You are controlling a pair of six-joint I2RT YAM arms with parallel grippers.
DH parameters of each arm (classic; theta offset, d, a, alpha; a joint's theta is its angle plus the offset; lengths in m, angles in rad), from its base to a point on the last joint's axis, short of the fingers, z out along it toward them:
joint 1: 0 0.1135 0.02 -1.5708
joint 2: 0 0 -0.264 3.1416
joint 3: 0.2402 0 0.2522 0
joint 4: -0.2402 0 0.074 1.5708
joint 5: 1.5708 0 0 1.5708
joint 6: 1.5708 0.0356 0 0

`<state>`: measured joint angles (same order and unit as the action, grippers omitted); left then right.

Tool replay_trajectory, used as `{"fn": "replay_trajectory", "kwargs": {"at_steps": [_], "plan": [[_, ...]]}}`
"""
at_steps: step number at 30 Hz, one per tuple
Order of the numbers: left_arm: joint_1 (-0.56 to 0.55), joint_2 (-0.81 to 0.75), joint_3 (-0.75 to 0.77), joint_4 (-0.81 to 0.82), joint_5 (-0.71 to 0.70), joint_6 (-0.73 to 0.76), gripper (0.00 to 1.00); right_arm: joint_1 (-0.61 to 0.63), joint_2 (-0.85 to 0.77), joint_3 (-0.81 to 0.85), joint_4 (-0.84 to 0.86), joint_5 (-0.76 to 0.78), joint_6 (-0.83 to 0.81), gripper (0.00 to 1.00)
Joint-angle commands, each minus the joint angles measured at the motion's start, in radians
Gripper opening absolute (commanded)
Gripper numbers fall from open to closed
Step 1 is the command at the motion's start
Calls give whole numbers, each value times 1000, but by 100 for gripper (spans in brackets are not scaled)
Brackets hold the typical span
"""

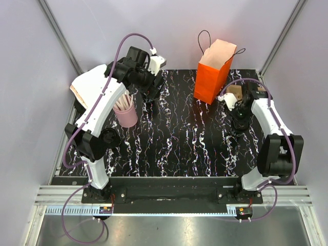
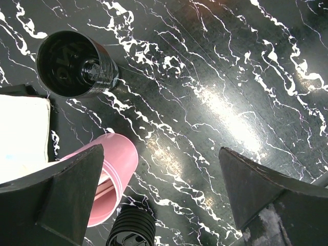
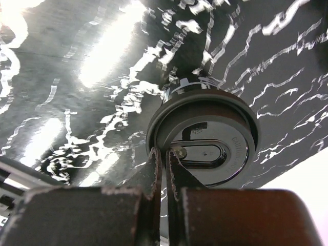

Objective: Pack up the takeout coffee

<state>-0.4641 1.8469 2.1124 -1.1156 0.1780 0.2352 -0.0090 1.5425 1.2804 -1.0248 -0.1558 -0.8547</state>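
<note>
Looking at your right wrist view, the right gripper (image 3: 163,154) has its fingers pressed together with nothing between them. The tips sit right at the near rim of the lid on the takeout coffee (image 3: 205,138); I can't tell if they actually touch it. The coffee stands upright by the right edge of the worktop (image 1: 179,143), just on the near side of the orange paper bag (image 1: 211,77), which is up at the far right with its mouth open.

So nothing's grabbed yet, I'd say. Push down or sideways with shut fingers and you'll likely tip the cup or pop the lid loose. You'd want the fingers spread around the body first.

Other worry: the bag looks light and nobody's holding it. Clip its rim or the string handles on the way in and it probably folds or falls. Your left gripper (image 2: 160,154) is spread wide, way over by the far left near the lidless black cup (image 2: 77,64) and the pink cup of wooden sticks (image 1: 125,113), so no help there.
</note>
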Motion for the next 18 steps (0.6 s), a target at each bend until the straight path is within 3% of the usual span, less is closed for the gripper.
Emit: {"fn": "replay_trajectory", "kwargs": {"at_steps": [1, 18], "plan": [[-5, -46, -2, 16, 15, -7, 99, -95, 60, 25, 43, -56, -56, 0], [-16, -32, -6, 16, 14, -5, 99, -246, 145, 111, 34, -148, -96, 3]]}}
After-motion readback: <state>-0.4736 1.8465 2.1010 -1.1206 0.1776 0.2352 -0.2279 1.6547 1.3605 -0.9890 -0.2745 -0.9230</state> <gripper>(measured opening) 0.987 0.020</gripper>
